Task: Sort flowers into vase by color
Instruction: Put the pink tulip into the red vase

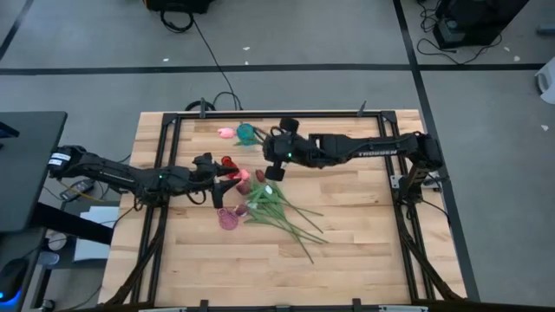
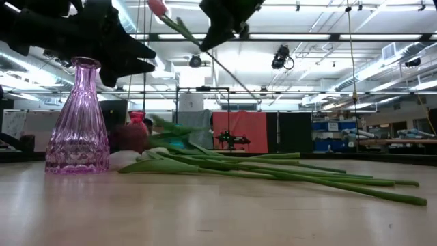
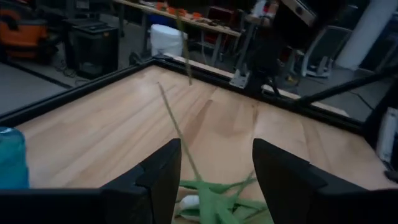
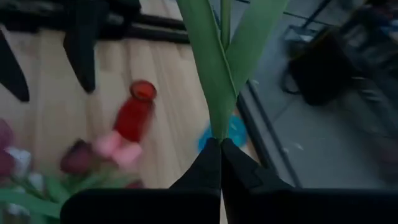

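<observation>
One pink tulip (image 2: 158, 7) is pinched by its stem in right gripper (image 4: 221, 146), lifted over far-center table; left gripper (image 3: 214, 168) open nearby. Keep stem vertical, lower slowly into matching vase w/o snagging.

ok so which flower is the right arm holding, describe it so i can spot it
Look above the purple vase in the low view. A pink tulip hangs in the air, its stem clamped in the right tool. It alone is lifted; the rest lie on the table.
</observation>
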Controlling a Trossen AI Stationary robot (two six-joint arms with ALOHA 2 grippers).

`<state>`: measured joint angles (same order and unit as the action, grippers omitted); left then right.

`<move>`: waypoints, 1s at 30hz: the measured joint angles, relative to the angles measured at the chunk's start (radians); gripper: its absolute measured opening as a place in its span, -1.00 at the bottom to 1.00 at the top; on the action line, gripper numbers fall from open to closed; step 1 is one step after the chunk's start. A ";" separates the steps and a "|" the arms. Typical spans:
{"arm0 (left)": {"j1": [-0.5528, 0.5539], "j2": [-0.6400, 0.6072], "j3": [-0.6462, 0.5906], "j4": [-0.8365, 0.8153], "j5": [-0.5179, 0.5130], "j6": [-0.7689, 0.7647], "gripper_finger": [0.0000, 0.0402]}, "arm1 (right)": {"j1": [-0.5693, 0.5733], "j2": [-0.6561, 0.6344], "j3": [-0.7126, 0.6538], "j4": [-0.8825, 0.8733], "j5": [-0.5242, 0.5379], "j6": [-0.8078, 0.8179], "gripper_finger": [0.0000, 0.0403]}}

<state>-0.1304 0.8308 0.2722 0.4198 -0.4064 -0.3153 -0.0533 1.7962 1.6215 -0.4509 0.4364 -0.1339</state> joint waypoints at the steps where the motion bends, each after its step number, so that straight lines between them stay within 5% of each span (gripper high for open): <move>1: 0.000 -0.016 0.000 -0.017 0.012 0.005 0.01 | -0.009 0.001 0.000 0.016 -0.027 0.001 -0.98; 9: 0.000 -0.242 0.128 -0.515 -0.034 0.018 0.01 | -0.055 0.001 -0.072 0.439 -0.382 -0.025 -0.98; 16: -0.001 -0.341 0.174 -0.772 -0.028 -0.043 0.01 | -0.077 0.046 -0.203 0.911 -0.556 0.019 -0.98; 30: -0.001 -0.420 0.173 -0.833 -0.027 -0.066 0.01 | -0.146 0.265 -0.202 1.320 -0.621 0.080 -0.98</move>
<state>-0.1318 0.4111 0.4450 -0.4128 -0.4332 -0.3811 -0.1998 2.0613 1.4199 0.8695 -0.1850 -0.0541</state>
